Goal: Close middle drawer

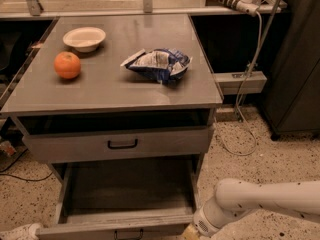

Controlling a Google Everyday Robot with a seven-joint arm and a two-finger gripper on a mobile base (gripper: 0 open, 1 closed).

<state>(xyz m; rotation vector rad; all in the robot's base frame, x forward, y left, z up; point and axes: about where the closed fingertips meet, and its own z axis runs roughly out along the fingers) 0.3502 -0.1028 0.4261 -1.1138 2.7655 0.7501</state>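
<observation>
The middle drawer (pixel 90 229) is pulled far out at the bottom of the camera view. Its low grey front lies along the bottom edge, with the small black loop handle (pixel 128 234) at its centre. Its inside (pixel 130 186) holds nothing. Above it, the taller-fronted grey drawer (pixel 75 146) with a like handle stands slightly out under the cabinet top. My white arm (pixel 260 201) comes in from the right. My gripper (pixel 189 232) is at the bottom edge, next to the right end of the middle drawer's front, and is mostly cut off.
On the grey cabinet top (pixel 110 89) lie an orange (pixel 67 65), a white bowl (pixel 85 38) and a blue-and-white chip bag (pixel 159 64). A power strip (pixel 230 1) with a hanging cable is at the back right. A dark cabinet (pixel 295 69) stands at the right.
</observation>
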